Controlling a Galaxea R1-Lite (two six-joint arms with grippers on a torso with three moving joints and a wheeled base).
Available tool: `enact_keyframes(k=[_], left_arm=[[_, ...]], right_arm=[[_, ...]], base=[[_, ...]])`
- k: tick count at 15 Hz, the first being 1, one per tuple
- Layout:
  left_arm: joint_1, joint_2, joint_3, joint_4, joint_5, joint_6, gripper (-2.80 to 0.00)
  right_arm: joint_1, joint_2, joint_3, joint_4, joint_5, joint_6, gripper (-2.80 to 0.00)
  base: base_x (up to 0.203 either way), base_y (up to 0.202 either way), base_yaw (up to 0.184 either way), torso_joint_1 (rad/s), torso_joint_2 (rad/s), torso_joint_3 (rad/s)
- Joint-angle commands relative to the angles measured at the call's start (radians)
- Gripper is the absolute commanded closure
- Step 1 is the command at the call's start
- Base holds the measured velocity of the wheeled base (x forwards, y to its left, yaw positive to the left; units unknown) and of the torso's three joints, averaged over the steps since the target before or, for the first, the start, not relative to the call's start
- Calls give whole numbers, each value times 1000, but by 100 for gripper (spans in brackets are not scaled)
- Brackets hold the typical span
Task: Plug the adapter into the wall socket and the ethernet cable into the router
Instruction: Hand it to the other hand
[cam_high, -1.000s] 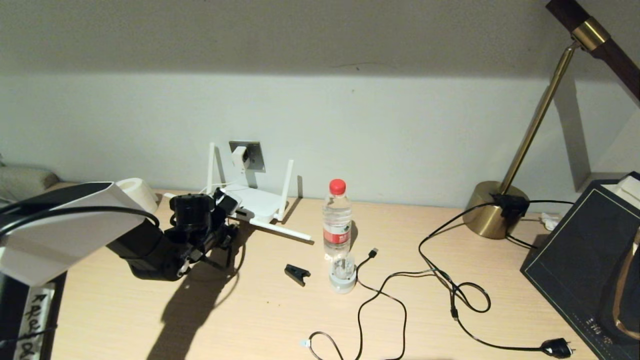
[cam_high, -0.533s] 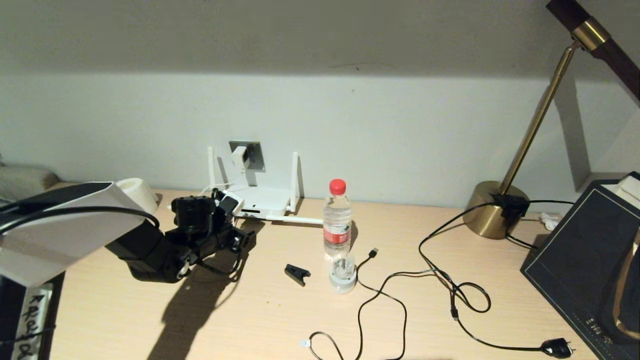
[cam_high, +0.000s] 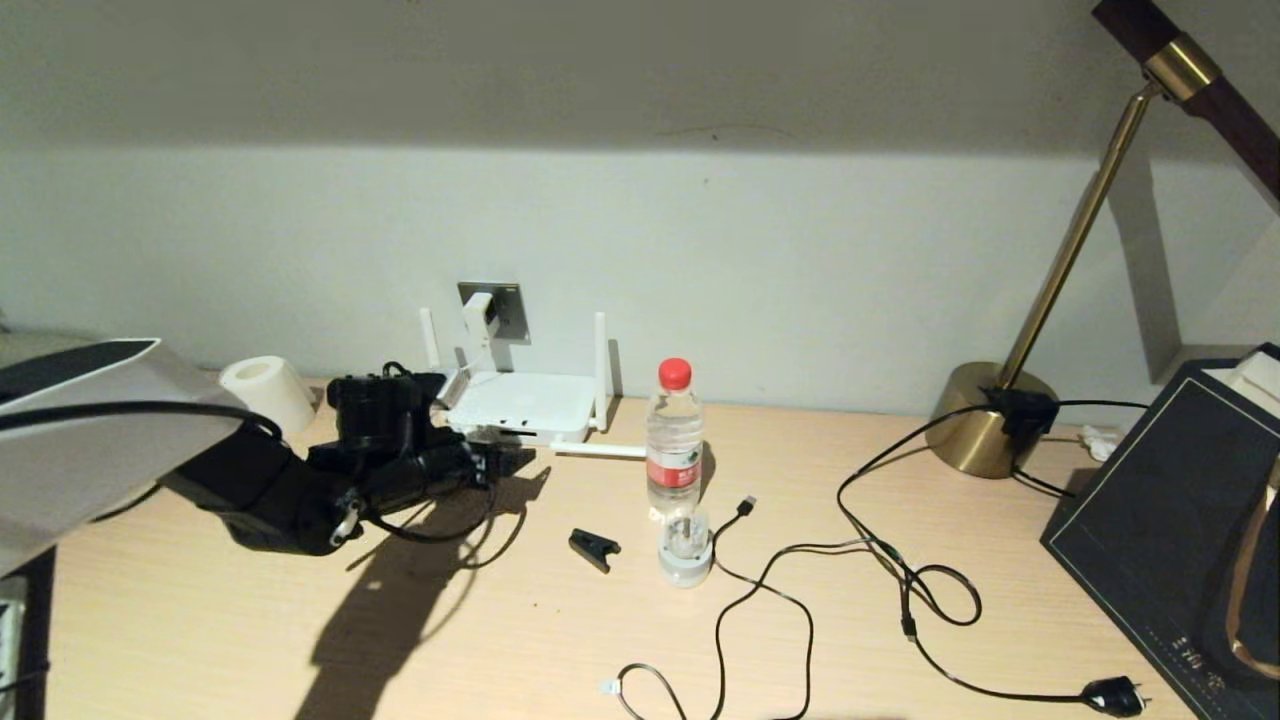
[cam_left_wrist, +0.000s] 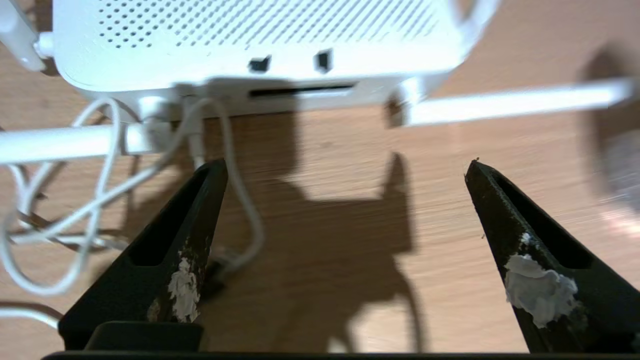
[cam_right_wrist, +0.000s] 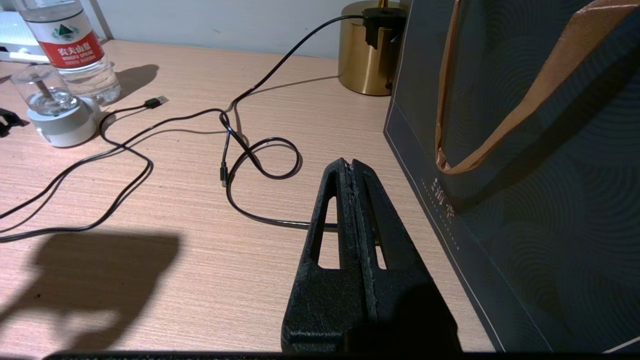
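Your router (cam_left_wrist: 250, 45) lies flat on the desk (cam_high: 560, 640) just ahead of the left gripper (cam_left_wrist: 345, 170), its port edge facing the spread jaws. A thin white cord (cam_left_wrist: 235, 190) runs from that edge past one fingertip (cam_left_wrist: 212, 175). One antenna (cam_left_wrist: 505, 100) lies flat across, just beyond the jaws. In the head view the adapter (cam_high: 478, 315) sits in the socket (cam_high: 510, 305) on the wall behind the router, well beyond the jaws. You cannot pick out the ethernet cable for certain. Your right gripper (cam_right_wrist: 352, 165) is parked with jaws pressed together, a black cable loop (cam_right_wrist: 270, 160) just ahead of the tips and a dark bag (cam_right_wrist: 525, 175) beside them.
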Motion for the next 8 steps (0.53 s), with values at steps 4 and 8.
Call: enact_keyframes(k=[4, 8], left_arm=[[3, -196, -49, 256, -21, -297, -280], [84, -199, -211, 587, 37, -482, -280]], right_arm=[[0, 0, 9, -1, 0, 0, 0], [0, 0, 9, -1, 0, 0, 0]], base=[[0, 0, 0, 0, 0, 0], [0, 0, 0, 0, 0, 0]])
